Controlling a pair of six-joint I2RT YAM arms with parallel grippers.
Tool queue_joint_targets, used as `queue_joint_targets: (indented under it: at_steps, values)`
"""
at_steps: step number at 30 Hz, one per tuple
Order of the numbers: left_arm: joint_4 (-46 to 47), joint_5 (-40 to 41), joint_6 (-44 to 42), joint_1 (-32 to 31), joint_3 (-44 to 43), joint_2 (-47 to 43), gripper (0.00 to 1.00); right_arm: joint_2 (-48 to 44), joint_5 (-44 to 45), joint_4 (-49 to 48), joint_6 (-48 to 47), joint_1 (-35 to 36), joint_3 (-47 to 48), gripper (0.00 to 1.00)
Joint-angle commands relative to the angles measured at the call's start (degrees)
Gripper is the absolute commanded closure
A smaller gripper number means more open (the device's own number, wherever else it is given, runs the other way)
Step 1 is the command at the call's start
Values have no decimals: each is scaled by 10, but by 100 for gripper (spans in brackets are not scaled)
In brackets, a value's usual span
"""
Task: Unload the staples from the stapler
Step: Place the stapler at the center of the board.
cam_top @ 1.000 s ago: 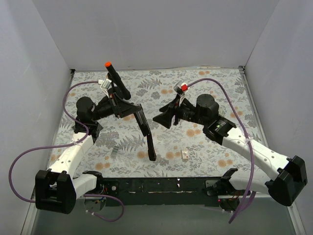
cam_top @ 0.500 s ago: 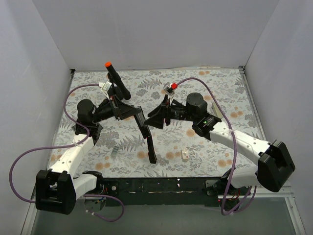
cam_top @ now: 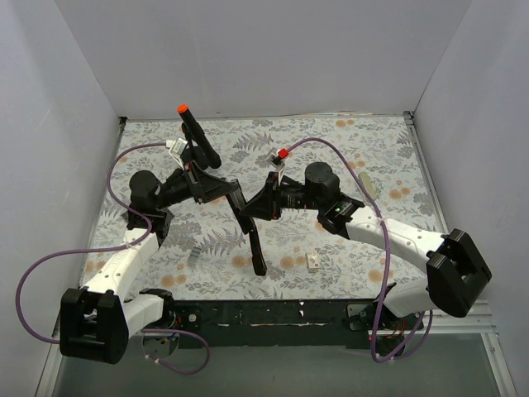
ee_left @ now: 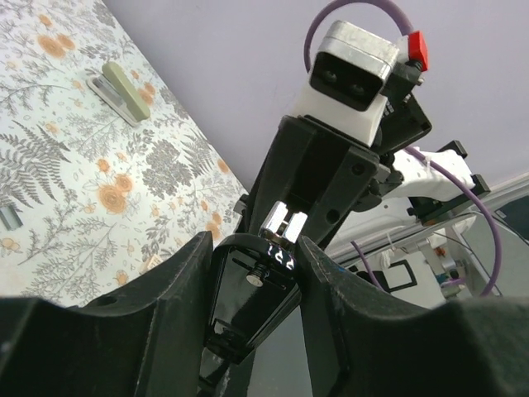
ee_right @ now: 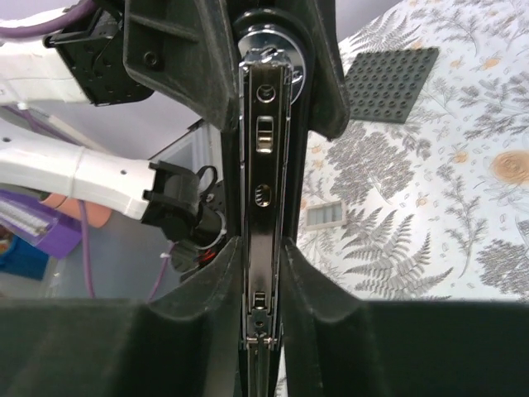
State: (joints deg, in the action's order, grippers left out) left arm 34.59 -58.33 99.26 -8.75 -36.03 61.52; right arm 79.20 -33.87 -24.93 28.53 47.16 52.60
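At the far left of the patterned table [cam_top: 372,141] stands a black stand with an orange-tipped rod [cam_top: 196,132], and nearer the left arm a small grey ribbed strip [cam_top: 192,254] lies flat on the cloth. The left gripper [cam_top: 231,192] reaches in from the left and is clamped on the far, upper end of the stapler [cam_top: 253,241]; in its wrist view, both black fingers [ee_left: 178,298] press against the black end of the bar. From there the stapler's long axis runs toward the near edge and slightly right, with its lower tip near the middle. Whether that tip touches the cloth cannot be told. The right gripper [cam_top: 250,212] comes in from the right and meets the bar just below the left grip. In its wrist view, the fingers lie tight against both sides of the bar. The silver channel faces that camera and runs straight away between them toward the left gripper. Further right, a small white block [cam_top: 313,261] lies near the table's near edge.
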Motion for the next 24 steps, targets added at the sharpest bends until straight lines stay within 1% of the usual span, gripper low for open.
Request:
queue_joint_targets:
  at_steps: [1, 2, 3, 4, 5, 6, 7, 8, 9, 10, 12, 13, 14, 15, 16, 17, 18, 19, 20, 21, 22, 23, 24]
  values:
    - [29, 6, 24, -2, -1, -23, 100, -6, 3, -47, 13, 2, -9, 90]
    - [29, 5, 24, -2, 1, -23, 100, -8, 6, -48, 13, 2, -10, 98]
    - [26, 5, 22, -2, -1, -23, 100, -11, 6, -47, 12, 2, -9, 99]
    - [10, 5, 17, -2, -3, -18, 95, -12, 8, -46, 10, 1, -8, 99]
    - [1, 4, 8, -1, -10, -17, 84, -14, 12, -37, 8, 0, -6, 99]
    - [-10, 4, 1, -1, -13, -13, 67, -18, 14, -32, 5, 1, -3, 99]
    - [-33, 6, -4, -2, -16, -10, 42, -20, 24, -25, -3, 1, 1, 99]
    - [-43, 8, -18, -2, -20, -9, 33, -24, 33, -4, -8, 1, 5, 99]
    - [-50, 10, -24, -1, -27, -7, 27, -29, 43, 9, -15, 0, 7, 99]
    - [-67, 10, -32, -2, -32, -7, 18, -32, 61, 22, -20, -3, 9, 99]
    - [-76, 3, -42, -2, -43, -5, 13, -41, 78, 58, -38, -9, 8, 99]
    - [-80, -2, -44, -2, -47, -4, 9, -43, 87, 71, -42, -21, 8, 99]
    - [-86, -6, -47, -2, -51, -1, 2, -46, 86, 91, -42, -30, 8, 99]
    - [-95, -11, -65, -1, -55, 0, 2, -51, 82, 100, -42, -39, 7, 99]
    - [-128, -10, -78, -1, -63, -1, 2, -54, 78, 109, -44, -54, 8, 99]
    - [-144, -8, -94, -2, -68, 0, 2, -56, 80, 135, -49, -59, 13, 99]
    - [-163, -1, -108, -1, -69, -5, 2, -62, 87, 155, -69, -64, 29, 99]
    - [-203, 20, -143, -2, -69, -8, 2, -62, 106, 176, -81, -69, 43, 99]
    - [-224, 34, -161, -2, -68, -10, 2, -62, 117, 227, -94, -71, 59, 99]
    - [-243, 46, -177, -1, -65, -16, 2, -56, 129, 249, -120, -73, 100, 99]
    - [-267, 74, -207, -1, -59, -20, 2, -49, 168, 293, -132, -78, 123, 99]
    - [-279, 90, -218, -2, -48, -24, 2, -40, 189, 363, -147, -80, 146, 99]
    - [-289, 102, -231, -2, -40, -26, 2, -15, 212, 399, -160, -84, 175, 99]
